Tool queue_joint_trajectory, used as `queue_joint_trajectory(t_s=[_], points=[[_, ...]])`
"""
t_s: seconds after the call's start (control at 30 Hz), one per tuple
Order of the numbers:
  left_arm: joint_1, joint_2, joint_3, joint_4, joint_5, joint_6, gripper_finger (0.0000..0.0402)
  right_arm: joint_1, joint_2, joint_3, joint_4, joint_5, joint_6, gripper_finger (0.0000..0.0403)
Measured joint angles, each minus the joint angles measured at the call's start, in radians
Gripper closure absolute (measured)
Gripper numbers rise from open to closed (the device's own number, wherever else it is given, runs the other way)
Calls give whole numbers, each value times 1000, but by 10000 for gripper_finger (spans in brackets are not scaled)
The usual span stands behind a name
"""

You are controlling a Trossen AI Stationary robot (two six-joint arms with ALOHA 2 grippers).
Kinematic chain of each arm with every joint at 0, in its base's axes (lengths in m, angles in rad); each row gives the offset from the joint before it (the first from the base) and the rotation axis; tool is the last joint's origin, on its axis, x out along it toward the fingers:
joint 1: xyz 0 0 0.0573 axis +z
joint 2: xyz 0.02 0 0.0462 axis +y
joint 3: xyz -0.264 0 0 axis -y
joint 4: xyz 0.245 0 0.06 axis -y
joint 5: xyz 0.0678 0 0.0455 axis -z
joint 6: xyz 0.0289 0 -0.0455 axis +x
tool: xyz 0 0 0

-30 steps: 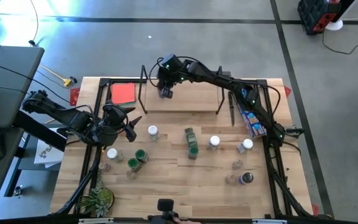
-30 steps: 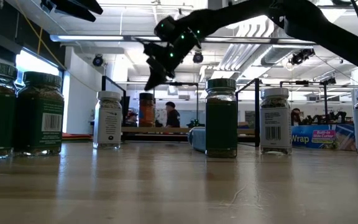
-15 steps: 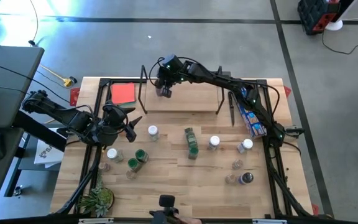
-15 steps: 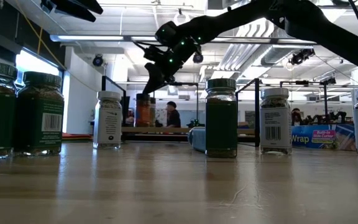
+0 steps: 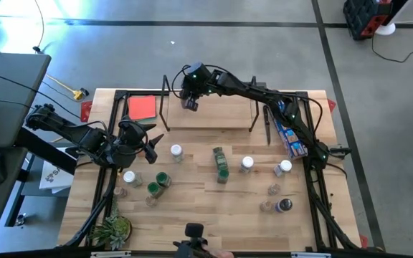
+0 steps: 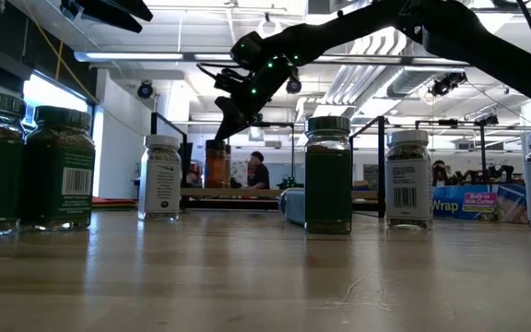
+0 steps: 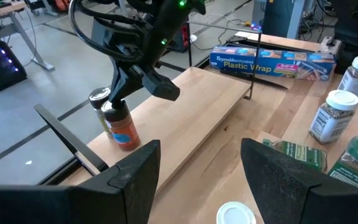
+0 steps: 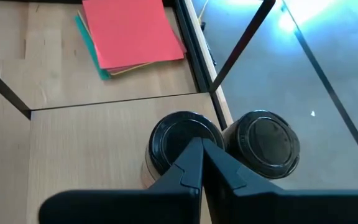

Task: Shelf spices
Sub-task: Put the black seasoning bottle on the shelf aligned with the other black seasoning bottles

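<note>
Bright overhead lighting, floor glare, blurred foreground tabletop [image 6: 265, 286].

- red square sheet [image 5: 142, 107] lying flat at the table's far left corner, with a teal edge peeking out underneath in the right wrist view [image 8: 131, 31]
- blue plastic wrap box [image 7: 272, 61] along the right side of the table [image 5: 192, 197]
- little green plant [image 5: 112, 231] at the near left corner
- yellow-handled tool [image 5: 69, 89] on the floor off the left side
</note>
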Motion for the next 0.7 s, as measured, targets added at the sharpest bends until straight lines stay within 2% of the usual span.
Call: queue_joint_trajectory(t_s=[0.7], points=[[0,0,0,1,0,0,184,2,-40,-3,-49,19,4,402]])
